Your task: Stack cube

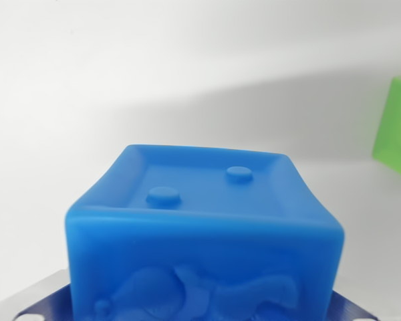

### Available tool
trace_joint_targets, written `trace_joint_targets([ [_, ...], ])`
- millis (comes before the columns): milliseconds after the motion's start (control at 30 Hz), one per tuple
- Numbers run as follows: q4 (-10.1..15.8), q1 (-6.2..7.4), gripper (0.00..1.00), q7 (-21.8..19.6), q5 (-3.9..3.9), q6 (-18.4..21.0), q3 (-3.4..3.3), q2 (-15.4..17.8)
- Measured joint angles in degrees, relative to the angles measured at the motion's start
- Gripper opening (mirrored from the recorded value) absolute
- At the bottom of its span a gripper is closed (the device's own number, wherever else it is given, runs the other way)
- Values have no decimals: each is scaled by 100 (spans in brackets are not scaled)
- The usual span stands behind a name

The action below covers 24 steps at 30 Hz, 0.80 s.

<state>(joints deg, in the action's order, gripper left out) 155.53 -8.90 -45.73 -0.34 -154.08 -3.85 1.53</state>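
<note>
Between the fingers [200, 309], blue cube [204, 227].

White table [120, 73], green cube [397, 127] at the wrist view's right edge

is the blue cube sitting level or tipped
Roughly level: the blue cube shows its studded top face evenly, both upper corners at similar height. Its base is out of view.

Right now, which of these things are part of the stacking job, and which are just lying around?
Part of the job:
blue cube, close to the camera
green cube, at the wrist view's right edge

Just lying about:
nothing else shows except the white surface
</note>
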Motion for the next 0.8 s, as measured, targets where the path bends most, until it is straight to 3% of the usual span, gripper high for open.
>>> trace_joint_targets([
  [800,-189,-294,0,513,-4,218,-338,29],
])
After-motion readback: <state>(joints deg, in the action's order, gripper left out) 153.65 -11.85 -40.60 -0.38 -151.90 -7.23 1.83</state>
